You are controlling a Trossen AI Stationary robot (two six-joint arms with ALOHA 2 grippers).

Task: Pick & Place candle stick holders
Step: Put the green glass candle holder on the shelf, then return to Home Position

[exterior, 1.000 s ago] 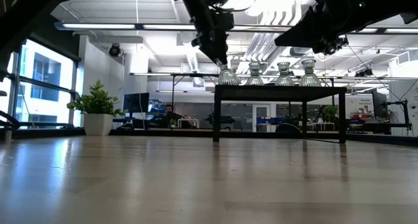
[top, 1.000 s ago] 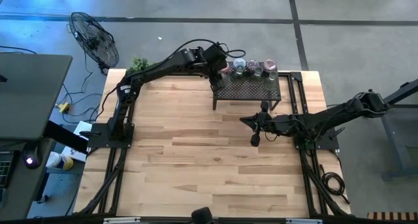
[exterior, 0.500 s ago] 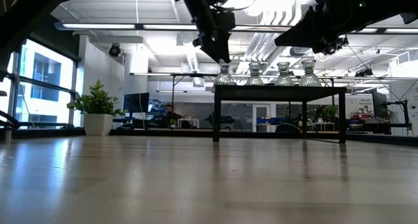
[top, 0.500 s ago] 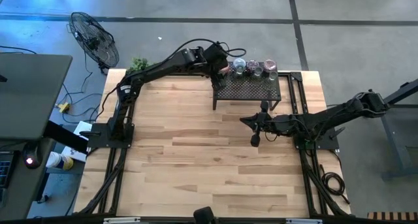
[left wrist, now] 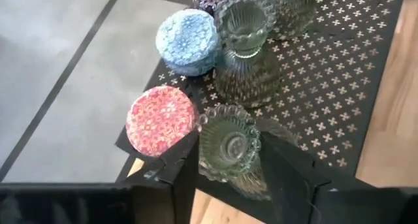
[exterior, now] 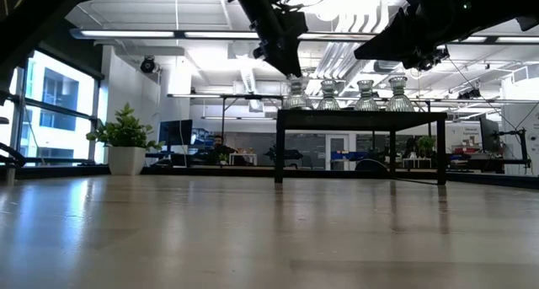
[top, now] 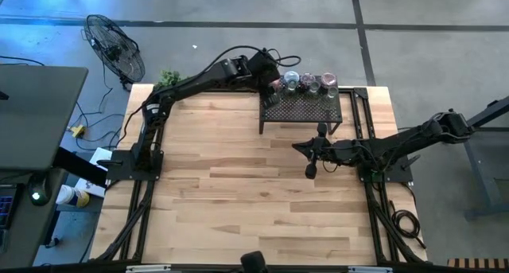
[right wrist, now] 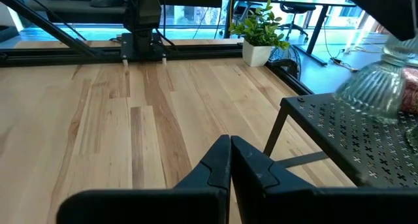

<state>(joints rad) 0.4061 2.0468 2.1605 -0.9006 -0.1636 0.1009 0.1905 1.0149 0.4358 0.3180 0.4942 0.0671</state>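
Note:
A black mesh rack point(top: 301, 107) stands at the table's far right, with several candle stick holders point(top: 308, 82) in a row on top. In the left wrist view these are a pink one point(left wrist: 161, 121), a light blue one point(left wrist: 186, 33) and a tall clear one point(left wrist: 245, 48). My left gripper point(left wrist: 228, 152) is at the rack's left end, shut on another clear holder point(left wrist: 228, 145), which also shows in the low view point(exterior: 295, 93). My right gripper point(right wrist: 230, 160) is shut on nothing and hovers over the bare wood point(top: 310, 171) just in front of the rack. My left gripper pinches the clear holder's upper cup point(left wrist: 202, 136) between its two fingers, one on each side. The fingers slant down from the table's left. The holder's foot point(right wrist: 366, 100) rests on the rack's top near its left end, and the holder leans.
A small potted plant point(top: 167, 76) sits at the table's far left corner, and a fan point(top: 115, 46) stands on the floor beyond it. Bare wood spreads across the middle and near part of the table point(top: 238, 201). The arms' frames run along both side edges.
My left gripper has tipped a little at the rack's left end without leaving its place. The clear holder between its fingers has shifted slightly toward the other holders and leans less than before.

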